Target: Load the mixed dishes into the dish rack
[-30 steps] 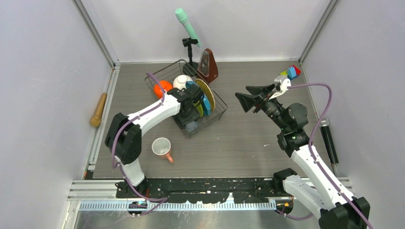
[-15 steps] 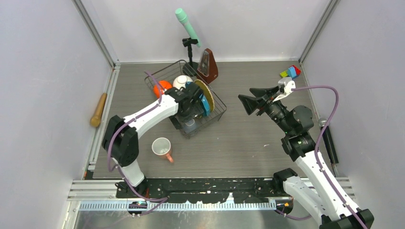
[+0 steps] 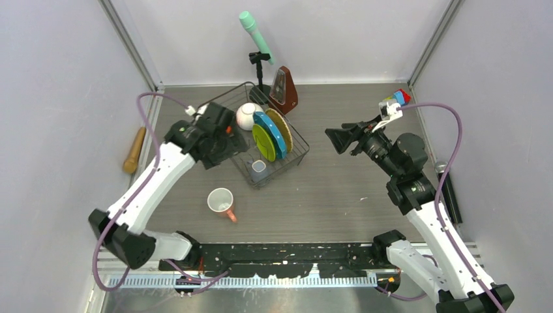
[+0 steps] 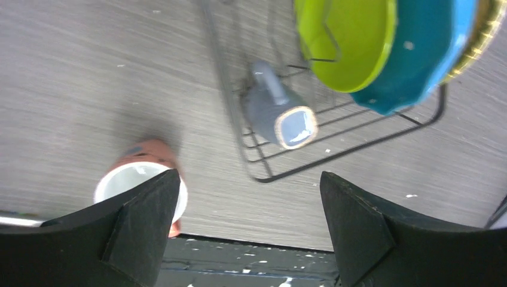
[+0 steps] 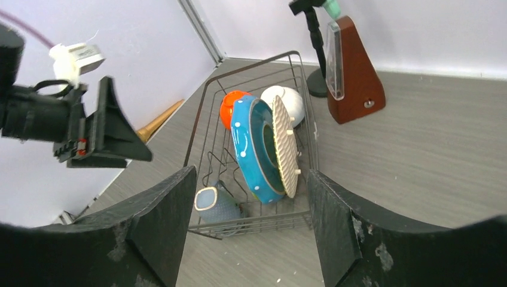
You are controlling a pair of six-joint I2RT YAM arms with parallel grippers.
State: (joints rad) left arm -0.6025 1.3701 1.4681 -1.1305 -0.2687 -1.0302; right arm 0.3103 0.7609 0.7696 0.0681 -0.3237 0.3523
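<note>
Now your left gripper (image 4: 250, 174) hangs empty, jaws wide apart, beside the dish rack (image 3: 298, 155). The pink mug (image 3: 222, 203) stands upright on the table (image 3: 339, 195), toward the near edge from that gripper and far closer to it than to your open right gripper (image 3: 336, 139).

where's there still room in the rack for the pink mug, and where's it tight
Inside the dish rack, the strip along its left wall between the small grey mug and the orange bowl looks bare. Crowded: the lime green plate, blue plate and yellow plate stand packed on the right side; the white bowl fills the far end.
</note>
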